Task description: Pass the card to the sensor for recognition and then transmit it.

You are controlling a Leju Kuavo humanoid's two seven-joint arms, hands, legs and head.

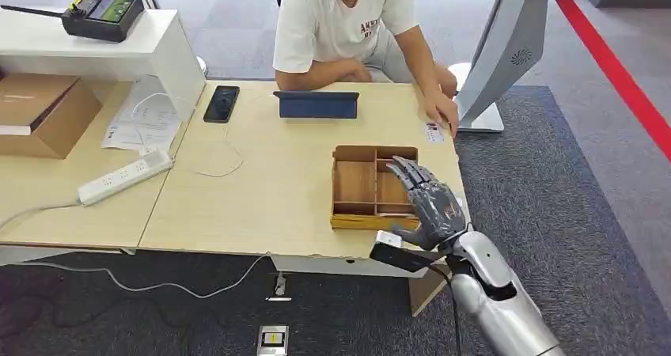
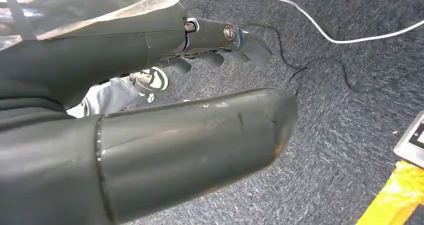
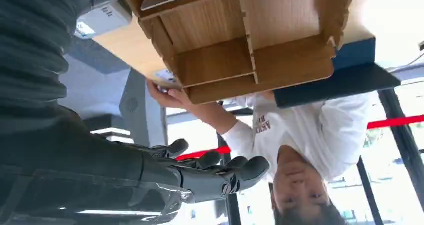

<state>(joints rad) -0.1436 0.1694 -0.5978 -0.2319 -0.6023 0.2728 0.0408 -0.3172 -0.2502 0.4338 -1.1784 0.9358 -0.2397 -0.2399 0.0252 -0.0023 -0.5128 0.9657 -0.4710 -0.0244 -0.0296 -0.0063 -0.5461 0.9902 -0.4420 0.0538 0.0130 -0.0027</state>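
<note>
My right hand (image 1: 427, 202) hangs over the near right corner of the table (image 1: 261, 190), fingers spread and holding nothing, just above the right end of the wooden divided tray (image 1: 365, 188). From the wrist camera the same fingers (image 3: 215, 172) reach out bare in front of the tray's compartments (image 3: 240, 50), and I cannot tell whether they touch the wood. My silver forearm (image 1: 498, 301) is cut off at the frame's lower edge.

My left hand (image 2: 210, 50) hangs low over grey carpet (image 2: 345, 135), thumb thick in the foreground, fingers loosely apart, nothing in its grasp.

A person in a white shirt (image 1: 340, 16), head cut off in the head view, sits across the table and presses a hand (image 1: 440, 112) at the far right edge, on or beside a small white card (image 1: 433, 131) with red print too small to read. Whether the fingers pinch the card is unclear. Beside that hand rises a white stand (image 1: 506, 55), its top out of frame.

Also on the table: a blue tablet case (image 1: 316, 104), a black phone (image 1: 221, 103), papers (image 1: 142, 123), a power strip (image 1: 125, 176), a cardboard box (image 1: 39, 112).
</note>
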